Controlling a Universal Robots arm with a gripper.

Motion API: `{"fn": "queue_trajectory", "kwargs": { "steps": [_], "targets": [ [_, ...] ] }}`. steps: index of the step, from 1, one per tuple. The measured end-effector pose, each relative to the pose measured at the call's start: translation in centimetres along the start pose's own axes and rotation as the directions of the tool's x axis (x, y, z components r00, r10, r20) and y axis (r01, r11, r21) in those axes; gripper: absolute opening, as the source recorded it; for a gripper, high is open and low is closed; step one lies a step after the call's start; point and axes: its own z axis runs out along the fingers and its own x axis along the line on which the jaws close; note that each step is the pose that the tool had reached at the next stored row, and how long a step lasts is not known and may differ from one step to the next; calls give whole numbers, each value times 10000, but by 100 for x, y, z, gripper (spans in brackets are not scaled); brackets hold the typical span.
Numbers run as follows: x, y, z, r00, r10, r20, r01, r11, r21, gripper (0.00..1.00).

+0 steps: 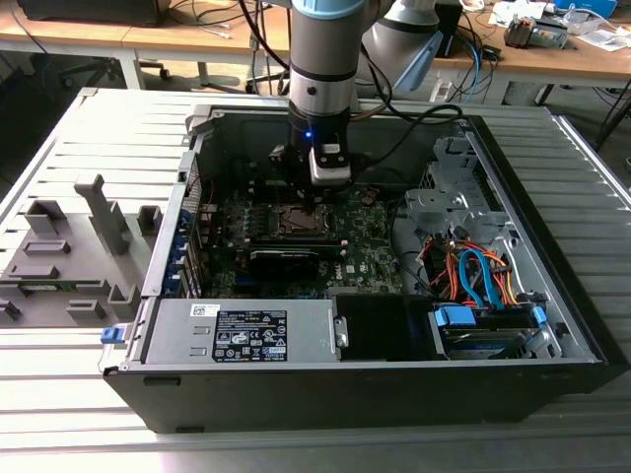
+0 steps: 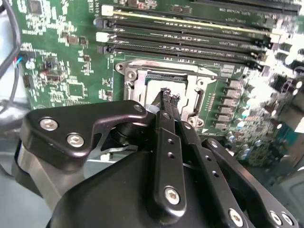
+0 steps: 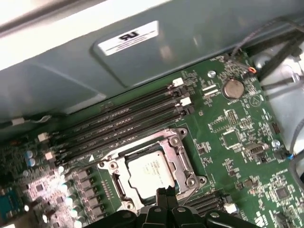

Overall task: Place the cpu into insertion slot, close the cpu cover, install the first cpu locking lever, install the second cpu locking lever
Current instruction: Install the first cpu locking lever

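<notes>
My black two-fingered gripper (image 3: 165, 194): fingers pressed together with no gap between the tips and nothing held between them, poised just above the near edge of the socket; in the second wrist view the same closed fingertips (image 2: 167, 97) stand over the socket's middle. The cpu (image 3: 150, 173), a small flat square chip with a pale silver-grey metal top: lying flat and seated inside the insertion slot (image 3: 119, 189), the square dark socket recess on the board. The cpu cover (image 3: 175, 154), a thin silvery metal frame plate with a large central window: lying down around the chip, the chip's top showing through the window. Whether the locking levers are latched, I cannot tell. Four long black memory slots (image 3: 128, 124) with white end clips: running side by side just beyond the socket, unfilled. Green motherboard (image 3: 237, 142): carrying the socket, the slots, a round silver coin battery (image 3: 232, 88) and rows of small grey components. In the exterior view, my grey and blue arm (image 1: 320, 59) comes straight down into the open black computer case (image 1: 394, 384), which lies on its side on a slatted grey metal table (image 1: 79, 355). A grey power supply box with a white label (image 1: 242, 330) sits along the case's near edge; orange and blue cables (image 1: 473, 271) are bundled toward the exterior view's right. Grey plastic fixtures (image 1: 69, 251) stand on the table at the exterior view's left, right beside the case.
</notes>
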Motion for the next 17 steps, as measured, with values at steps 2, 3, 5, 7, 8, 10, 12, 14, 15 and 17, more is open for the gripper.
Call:
{"fn": "queue_trajectory", "kwargs": {
  "steps": [2,3,5,7,8,10,12,14,15,17],
  "targets": [
    [0,0,1,9992,-393,7,393,9992,3,11],
    [0,0,3,9979,-648,11,648,9979,4,11],
    [0,0,5,9929,-1192,21,1192,9929,9,11],
    [0,0,7,9854,-1704,30,1704,9854,13,11],
    [0,0,8,9818,-1901,33,1901,9818,16,11],
    [0,0,9,9740,-2264,39,2264,9740,20,11],
    [0,0,11,9654,-2608,45,2608,9654,23,11],
    [0,0,13,9521,-3057,52,3057,9521,30,11],
    [0,0,13,9468,-3218,54,3218,9468,31,11],
    [0,0,15,9251,-3798,63,3798,9251,39,11]
  ]
}}
